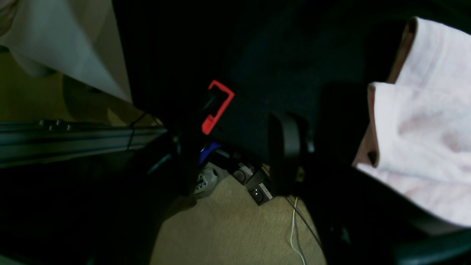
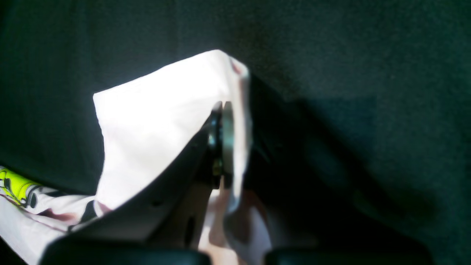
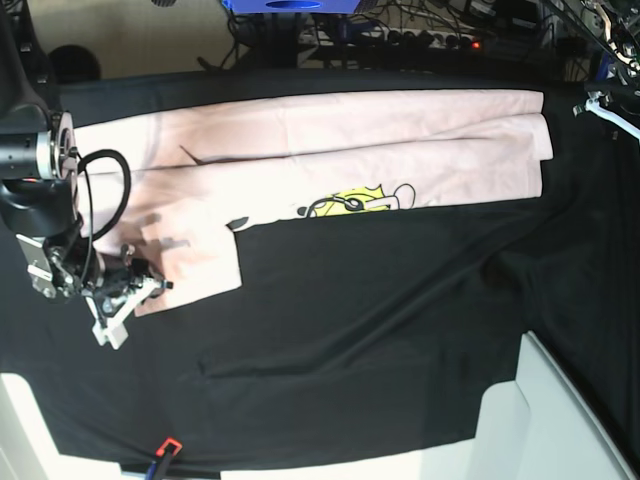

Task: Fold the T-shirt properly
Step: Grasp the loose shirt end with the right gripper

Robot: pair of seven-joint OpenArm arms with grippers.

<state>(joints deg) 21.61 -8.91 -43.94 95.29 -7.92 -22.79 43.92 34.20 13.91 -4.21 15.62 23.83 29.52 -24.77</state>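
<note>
The pale pink T-shirt [image 3: 330, 150] lies spread across the far part of the black table cloth [image 3: 380, 330], with a yellow cartoon print [image 3: 355, 202] peeking out at its front edge. My right gripper [image 3: 130, 288] is at the shirt's front left flap. In the right wrist view it [image 2: 220, 140] is shut on a raised fold of pink fabric [image 2: 154, 129]. My left gripper [image 3: 605, 105] is at the far right table edge, beside the shirt's right end. In the left wrist view [image 1: 368, 198] its jaws look apart, with pink fabric [image 1: 423, 129] beyond them.
A red and black clamp [image 3: 165, 450] grips the table's front edge and shows in the left wrist view [image 1: 217, 106]. A white sheet [image 3: 560, 420] lies at the front right. Cables and power strips [image 3: 430, 30] lie behind the table and on the floor [image 1: 254, 184].
</note>
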